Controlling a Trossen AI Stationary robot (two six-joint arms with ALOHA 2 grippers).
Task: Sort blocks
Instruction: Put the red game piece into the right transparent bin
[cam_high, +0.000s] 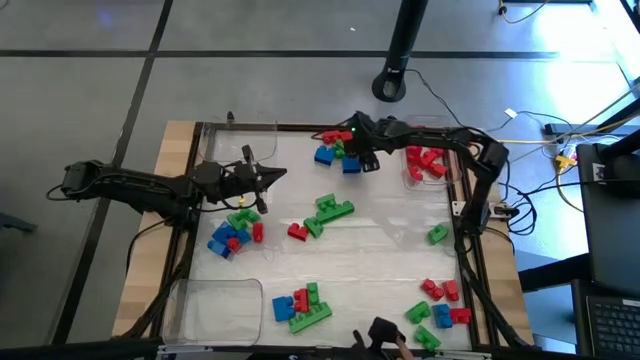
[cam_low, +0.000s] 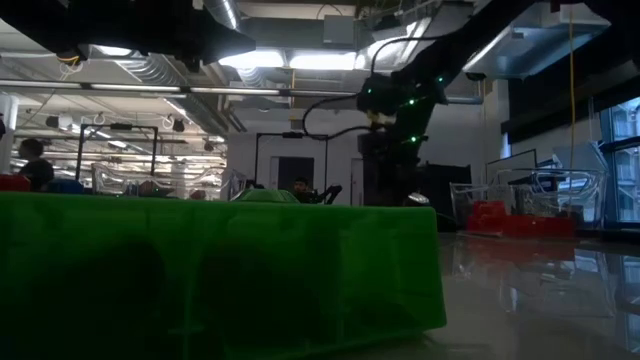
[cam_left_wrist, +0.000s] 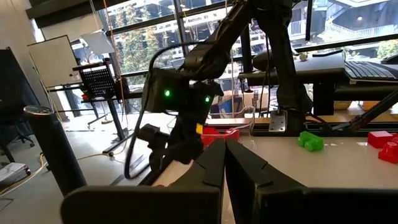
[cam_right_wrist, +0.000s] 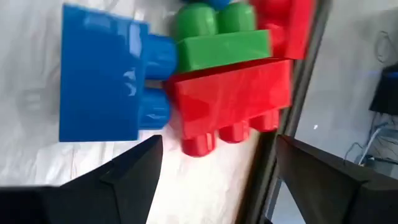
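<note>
My right gripper hangs open, slanting down over a far-middle cluster of blocks. In the right wrist view a blue block, a green block and a red block lie just beyond its fingertips on the white table, untouched. Nothing sits between the fingers. My left gripper waits shut and level above the table's left side, over a mixed pile of blocks; its closed fingers hold nothing.
Other block groups: green ones mid-table, a near pile, a near-right pile, one green block. Red blocks lie in a clear tray at the far right. A clear tray stands near left. A green block fills the low view.
</note>
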